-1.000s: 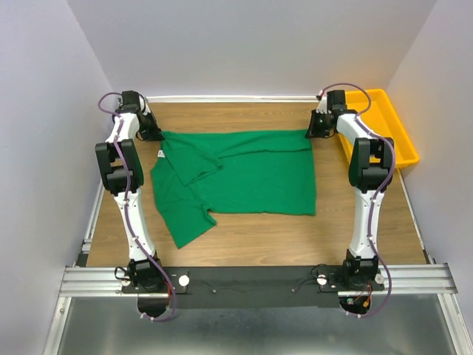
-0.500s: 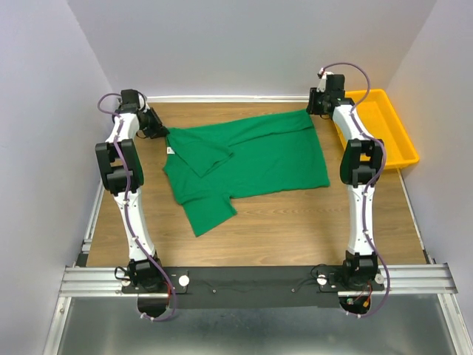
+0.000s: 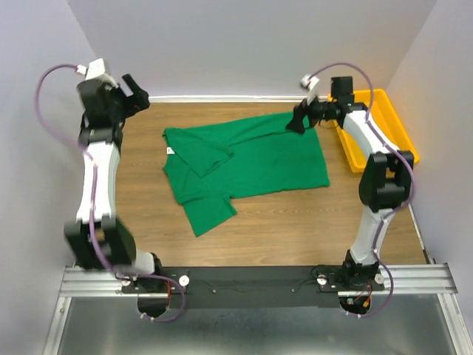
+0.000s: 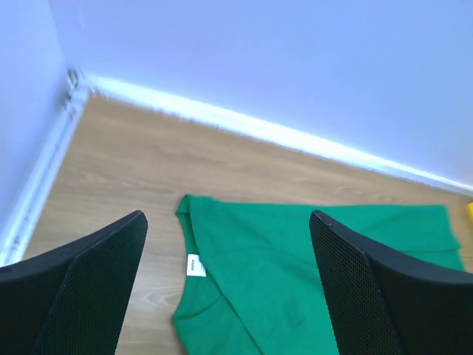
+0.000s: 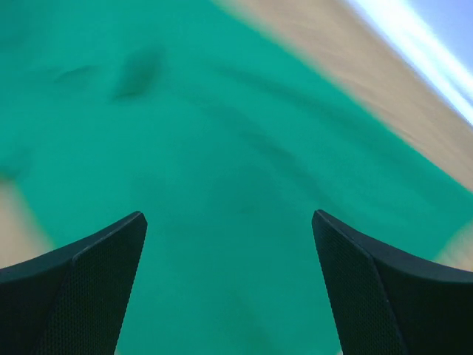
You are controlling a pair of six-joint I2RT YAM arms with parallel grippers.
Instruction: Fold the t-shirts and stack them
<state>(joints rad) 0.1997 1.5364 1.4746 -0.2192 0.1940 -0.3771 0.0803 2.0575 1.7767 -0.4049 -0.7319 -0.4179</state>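
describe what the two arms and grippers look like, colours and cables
Both arms are slim white links with black joint housings: left arm, right arm. A lilac cable loops along each. The left gripper and right gripper are black; their fingers are broad with a fine mesh texture.

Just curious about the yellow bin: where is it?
Top view: the yellow bin sits at the far right corner of the table, right of the green t-shirt.
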